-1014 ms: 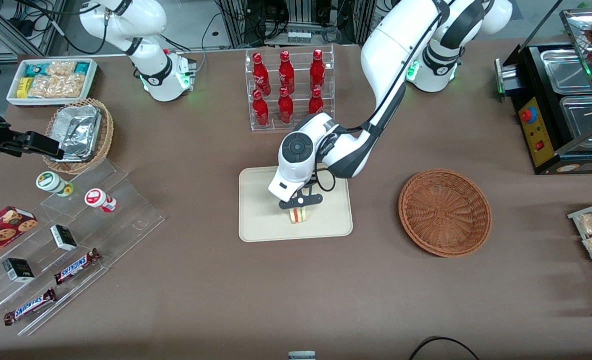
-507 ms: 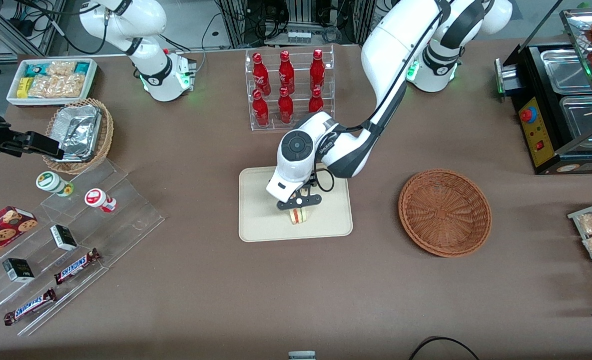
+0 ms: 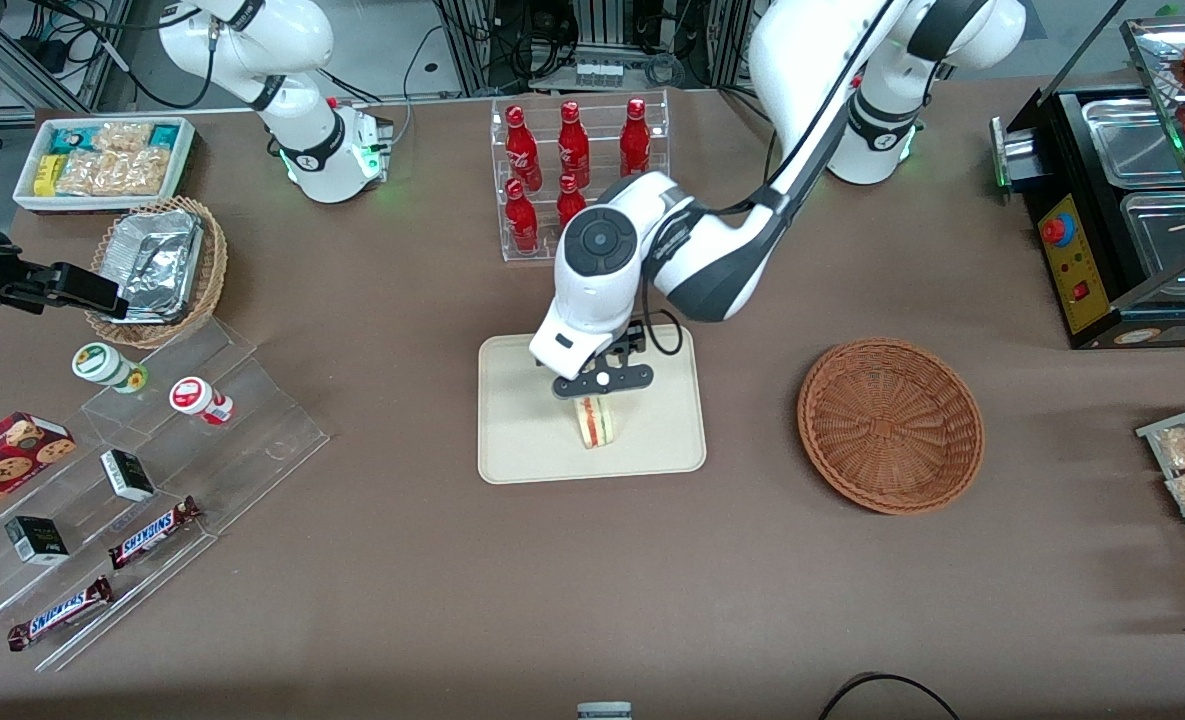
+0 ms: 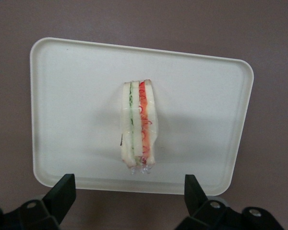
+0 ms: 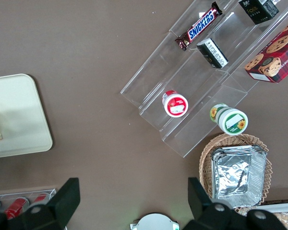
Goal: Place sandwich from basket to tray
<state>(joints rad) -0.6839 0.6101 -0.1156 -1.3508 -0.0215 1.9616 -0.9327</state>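
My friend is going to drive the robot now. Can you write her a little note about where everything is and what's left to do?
Gripper: open, holding nothing, up above the sandwich.
Sandwich: standing on its edge near the middle of the tray, not touching the fingers.
Basket: nothing in it, on the table toward the working arm's end.
Done: the sandwich is out of the basket and on the tray.
Left: probably just moving the arm away.

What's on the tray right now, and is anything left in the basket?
The sandwich stands on edge on the tray, alone. The gripper hangs open above it, not touching. The basket holds nothing. The arm covers part of the tray in the front view.
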